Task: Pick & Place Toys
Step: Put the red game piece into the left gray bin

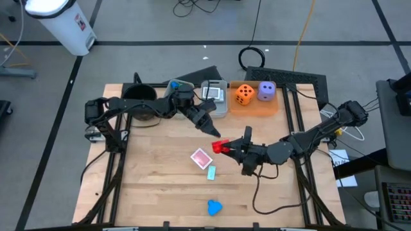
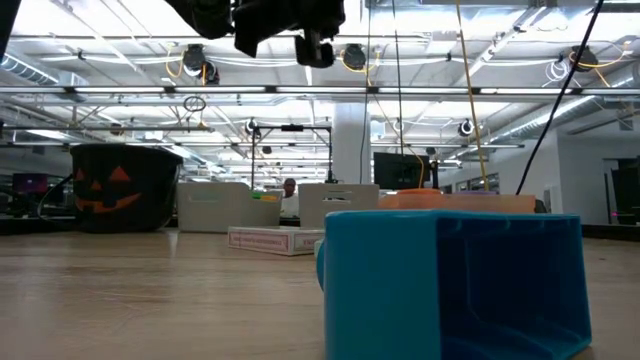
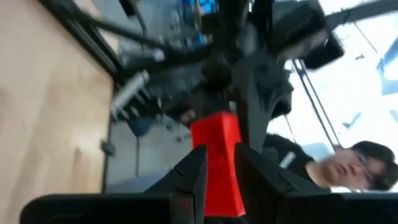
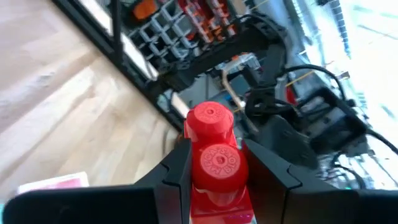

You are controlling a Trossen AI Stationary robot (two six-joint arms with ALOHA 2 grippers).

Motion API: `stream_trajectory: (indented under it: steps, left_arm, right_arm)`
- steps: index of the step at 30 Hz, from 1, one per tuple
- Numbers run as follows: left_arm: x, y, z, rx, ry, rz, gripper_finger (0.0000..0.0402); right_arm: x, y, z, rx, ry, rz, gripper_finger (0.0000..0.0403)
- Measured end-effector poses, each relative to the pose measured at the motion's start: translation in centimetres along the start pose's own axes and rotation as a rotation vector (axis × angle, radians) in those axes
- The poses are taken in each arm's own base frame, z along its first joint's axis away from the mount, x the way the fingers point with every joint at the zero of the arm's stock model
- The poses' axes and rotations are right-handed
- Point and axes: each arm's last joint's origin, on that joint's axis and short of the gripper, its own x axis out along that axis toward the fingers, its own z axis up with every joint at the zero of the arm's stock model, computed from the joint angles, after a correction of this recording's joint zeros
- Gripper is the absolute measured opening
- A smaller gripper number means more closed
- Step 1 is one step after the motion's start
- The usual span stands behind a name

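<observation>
Jaws of the right gripper (image 1: 226, 147) clench the red block (image 1: 220, 147) near the left gripper, likely a mid-air handover above the table (image 1: 160, 186).

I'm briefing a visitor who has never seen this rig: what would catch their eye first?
Mid-table, both claws meet on one red block: the right claw grips it, and the left claw reaches in from the other side, its fingers either side of it. Behind, an orange die and a purple die sit on the orange tray.

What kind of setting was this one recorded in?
Probably an indoor robotics lab or workshop: a wooden table on grey flooring, exposed ceiling trusses with strip lights, and shelves of parts bins behind.
</observation>
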Motion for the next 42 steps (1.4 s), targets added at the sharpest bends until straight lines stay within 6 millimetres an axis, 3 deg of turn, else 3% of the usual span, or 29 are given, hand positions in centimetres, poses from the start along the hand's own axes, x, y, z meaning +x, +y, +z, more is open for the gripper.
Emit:
stream_trajectory:
  steps: [9, 17, 29, 42]
  left_arm:
    - [-1.6, 0.4, 1.3, 0.111, -0.099, 0.035, 0.0088]
    - [-2.9, 0.6, 2.1, 0.200, -0.142, 0.058, 0.0088]
    - [-2.9, 0.7, 2.7, 0.260, -0.413, 0.180, 0.0088]
    - [-1.9, 0.5, 2.1, 0.355, -0.374, 0.183, 0.0088]
  right_arm:
    - [-0.8, -0.1, -0.7, 0.099, 0.050, 0.051, 0.0095]
    - [-1.8, -1.6, -2.2, 0.386, 0.075, 0.168, 0.0095]
    - [-1.7, -3.9, -5.3, 0.771, 0.144, 0.367, 0.0095]
    - [-0.7, -5.6, -7.5, 0.986, 0.141, 0.514, 0.0095]
